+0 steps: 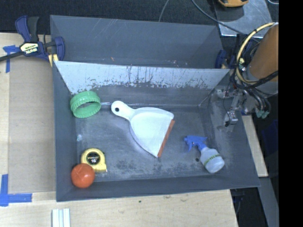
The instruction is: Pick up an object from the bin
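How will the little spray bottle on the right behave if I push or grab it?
The spray bottle lies on its side; its round body would probably roll if nudged. It looks like pale plastic, so likely light and somewhat slick. Its blue trigger head may make it pivot.

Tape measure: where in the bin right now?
Camera view: the yellow tape measure lies in the bin's near-left corner, right beside the orange ball, well left of the white dustpan.

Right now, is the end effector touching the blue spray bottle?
Apart. The camera view shows a clear gap between the end effector and the blue spray bottle.
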Robot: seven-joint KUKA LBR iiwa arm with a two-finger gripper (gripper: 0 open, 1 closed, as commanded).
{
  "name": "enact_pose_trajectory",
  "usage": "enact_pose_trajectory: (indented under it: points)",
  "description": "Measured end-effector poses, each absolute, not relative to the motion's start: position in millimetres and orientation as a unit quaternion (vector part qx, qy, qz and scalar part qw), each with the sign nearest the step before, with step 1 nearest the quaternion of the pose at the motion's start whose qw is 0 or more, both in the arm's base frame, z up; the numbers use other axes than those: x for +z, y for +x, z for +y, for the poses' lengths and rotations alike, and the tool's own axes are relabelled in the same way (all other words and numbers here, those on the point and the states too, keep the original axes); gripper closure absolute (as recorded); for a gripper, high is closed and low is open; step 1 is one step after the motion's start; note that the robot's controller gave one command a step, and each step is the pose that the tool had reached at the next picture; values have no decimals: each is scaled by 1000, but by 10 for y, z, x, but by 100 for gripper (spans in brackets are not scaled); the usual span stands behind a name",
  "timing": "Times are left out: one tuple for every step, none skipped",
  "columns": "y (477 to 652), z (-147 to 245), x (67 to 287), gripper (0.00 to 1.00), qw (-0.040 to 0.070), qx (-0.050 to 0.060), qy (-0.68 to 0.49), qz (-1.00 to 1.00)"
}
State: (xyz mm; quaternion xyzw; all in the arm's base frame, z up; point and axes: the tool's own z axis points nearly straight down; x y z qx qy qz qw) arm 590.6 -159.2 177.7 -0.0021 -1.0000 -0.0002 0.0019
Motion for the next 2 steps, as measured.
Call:
enact_pose_trajectory:
  points:
    - [5449, -1538, 1779, 0, 2, 0, -84, -996]
    - [5138, -1071, 1292, 0, 3, -1, -43, -999]
